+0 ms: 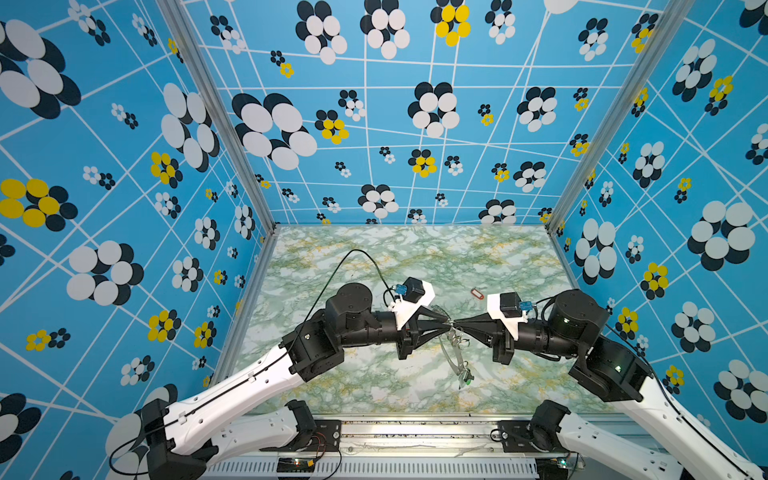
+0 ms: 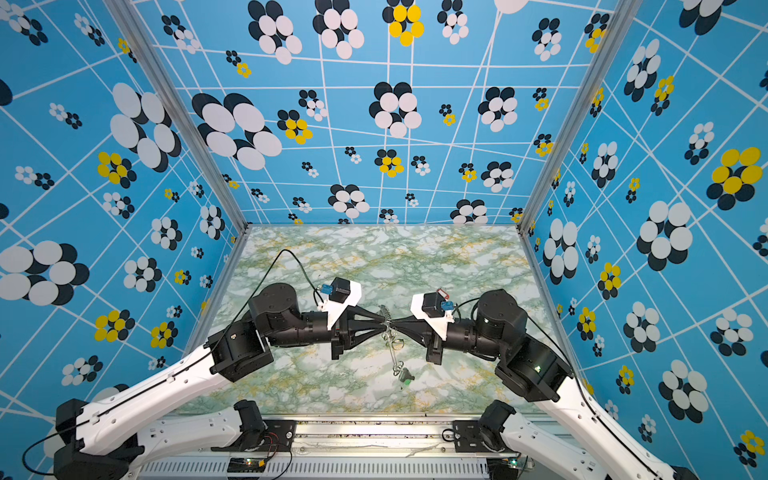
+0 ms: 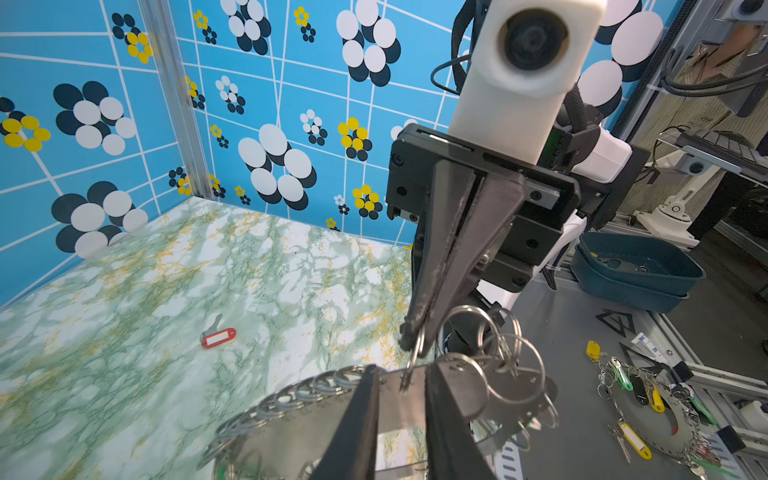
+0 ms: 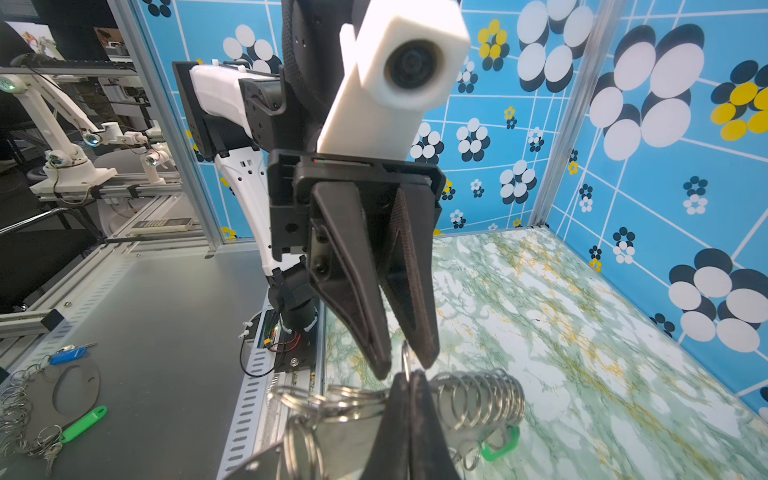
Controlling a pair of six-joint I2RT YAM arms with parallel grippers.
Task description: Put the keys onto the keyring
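We see the right gripper (image 3: pixel 412 347) with jaws pressed together on one wire ring (image 4: pixel 405 351) of the keyring (image 3: pixel 299 419), which hangs edge-on over the middle of the tabletop (image 1: pixel 374 257); we cannot tell whether its low end touches down. The left gripper (image 1: pixel 449 325) faces it tip to tip, jaws slightly apart on either side of that same ring. The green-tagged key (image 1: pixel 468 377) hangs at the keyring's near end; the red-tagged key (image 3: pixel 218 336) lies loose on the tabletop, further back.
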